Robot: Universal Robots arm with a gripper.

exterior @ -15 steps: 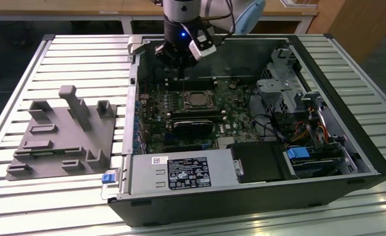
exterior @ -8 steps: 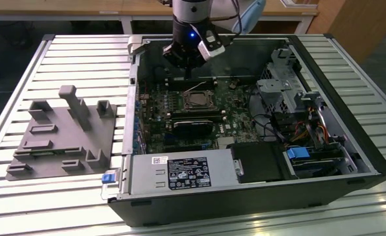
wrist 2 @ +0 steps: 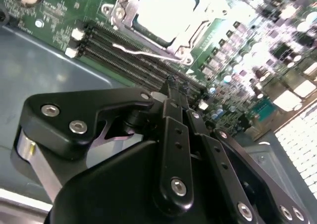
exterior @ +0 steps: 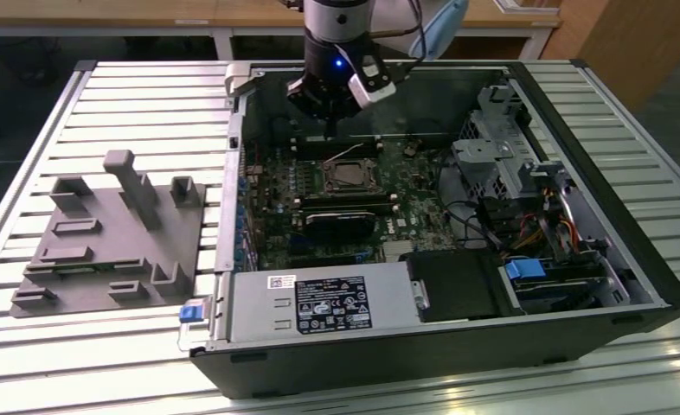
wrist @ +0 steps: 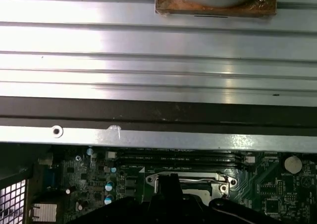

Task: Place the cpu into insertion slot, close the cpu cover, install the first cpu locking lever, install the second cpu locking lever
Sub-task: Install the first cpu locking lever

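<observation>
"Where is the cpu (wrist 2: 166, 8) sitting?"

"It's lying in the insertion slot (exterior: 346, 177), with the cpu cover (wrist 2: 124, 8) apparently folded down around it. My pincer (wrist 2: 173, 83) is hanging over the memory slots (wrist 2: 99, 40) just beside the socket, clenched on nothing."

"What's worrying you?"

"The thin locking lever (wrist 2: 141, 51) is lying loose beside the socket. I'm thinking my closed tips could be skidding off that wire, letting it spring away. They could also be scraping the motherboard (wrist 2: 59, 16) around it."

No legible print on the labels (exterior: 330, 309)
</observation>
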